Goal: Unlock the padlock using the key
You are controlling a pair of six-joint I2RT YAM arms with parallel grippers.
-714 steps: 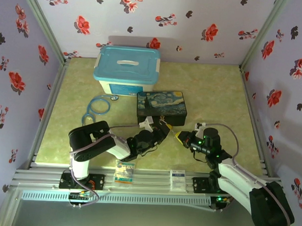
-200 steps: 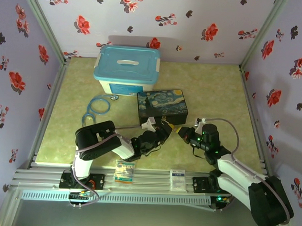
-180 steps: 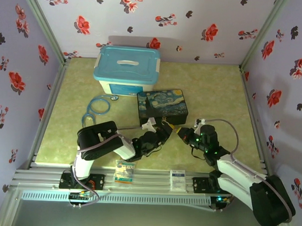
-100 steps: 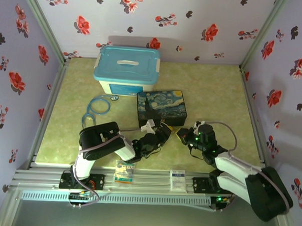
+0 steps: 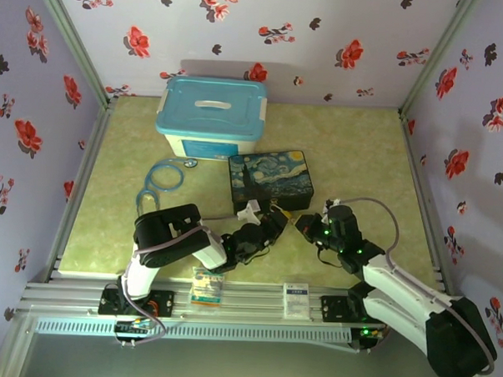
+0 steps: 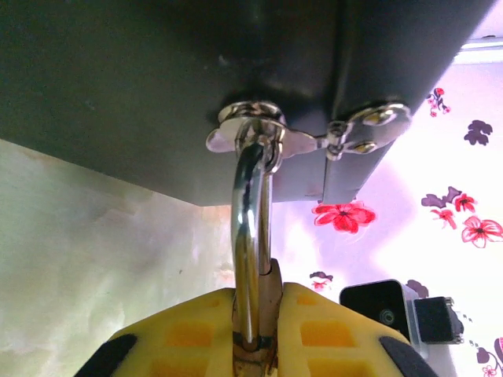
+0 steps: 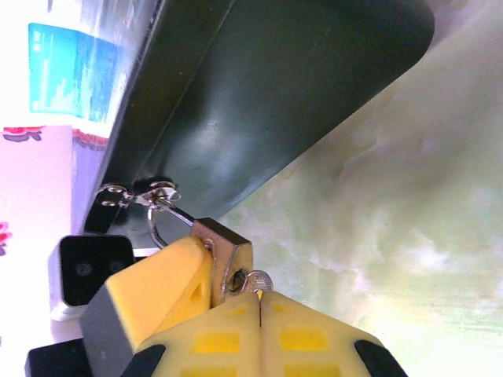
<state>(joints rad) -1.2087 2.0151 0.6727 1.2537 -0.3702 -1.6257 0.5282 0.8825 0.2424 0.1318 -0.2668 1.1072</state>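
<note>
The small brass padlock (image 7: 229, 247) hangs by its silvery shackle (image 6: 250, 236) from the hasp (image 6: 259, 133) on the front of the dark painted box (image 5: 269, 177). My left gripper (image 6: 258, 294) is shut on the padlock's body from below. My right gripper (image 7: 259, 302) is shut on the key (image 7: 258, 278). The key's round head shows just above the pads, and its blade is at the padlock's keyhole. In the top view the two grippers meet tip to tip in front of the box, left gripper (image 5: 275, 220) and right gripper (image 5: 303, 227).
A blue-lidded storage bin (image 5: 211, 116) stands behind the box, and a blue looped tube (image 5: 163, 177) lies to its left. Two small packets (image 5: 207, 287) (image 5: 295, 296) rest on the front rail. Flowered walls close in three sides.
The right gripper has stayed beside the left gripper and still sits against the padlock. Both arms have shifted slightly. Both grips are unchanged.
</note>
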